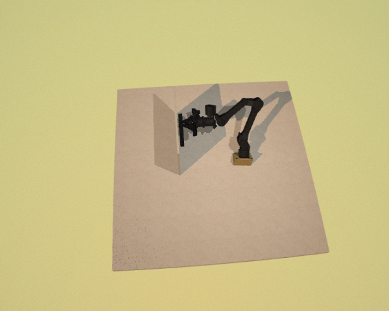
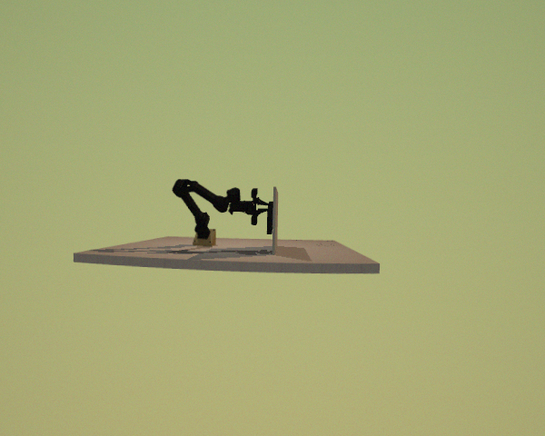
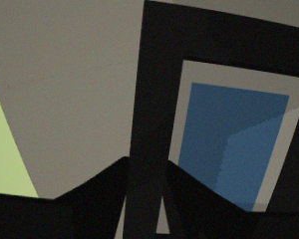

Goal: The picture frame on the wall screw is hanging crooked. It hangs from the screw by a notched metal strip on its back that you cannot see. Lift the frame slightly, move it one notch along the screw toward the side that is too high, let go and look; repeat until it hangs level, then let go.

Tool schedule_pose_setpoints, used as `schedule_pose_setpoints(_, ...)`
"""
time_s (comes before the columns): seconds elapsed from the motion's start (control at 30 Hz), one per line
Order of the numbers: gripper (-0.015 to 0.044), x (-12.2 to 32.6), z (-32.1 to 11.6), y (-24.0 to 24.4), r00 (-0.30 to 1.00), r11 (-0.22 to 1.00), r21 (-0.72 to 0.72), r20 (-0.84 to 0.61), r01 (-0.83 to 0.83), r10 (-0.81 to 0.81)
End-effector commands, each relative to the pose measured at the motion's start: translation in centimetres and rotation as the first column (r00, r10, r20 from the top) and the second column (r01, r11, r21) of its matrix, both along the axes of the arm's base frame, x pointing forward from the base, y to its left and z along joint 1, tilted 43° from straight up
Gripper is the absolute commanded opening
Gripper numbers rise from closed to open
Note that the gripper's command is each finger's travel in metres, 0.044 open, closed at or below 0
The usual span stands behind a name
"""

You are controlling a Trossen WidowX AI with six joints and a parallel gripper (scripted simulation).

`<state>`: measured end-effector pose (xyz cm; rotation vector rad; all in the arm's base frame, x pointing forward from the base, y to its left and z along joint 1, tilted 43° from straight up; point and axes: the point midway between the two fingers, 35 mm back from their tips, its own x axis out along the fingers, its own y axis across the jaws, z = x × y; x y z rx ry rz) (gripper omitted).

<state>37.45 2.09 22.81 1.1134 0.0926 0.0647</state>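
Before you: one black picture frame (image 1: 181,135) (image 2: 269,225) (image 3: 156,50), against the wall panel, your end effector (image 1: 185,123) (image 2: 267,207) (image 3: 146,164) clamped on its side bar at the wrist view's lower centre, its right and lower parts cut off.

A robotics test setup, shown by the arm (image 1: 251,116) (image 2: 195,202) bolted beside an upright panel (image 1: 166,133) (image 2: 275,220).
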Motion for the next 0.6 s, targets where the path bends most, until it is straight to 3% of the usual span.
schedule_pose_setpoints(0.0,0.0,0.01,0.16,0.16,1.0,1.0,0.001,0.008,-0.007,0.007)
schedule_pose_setpoints(0.57,0.0,-0.01,0.13,0.3,1.0,1.0,0.001,0.008,-0.007,0.007)
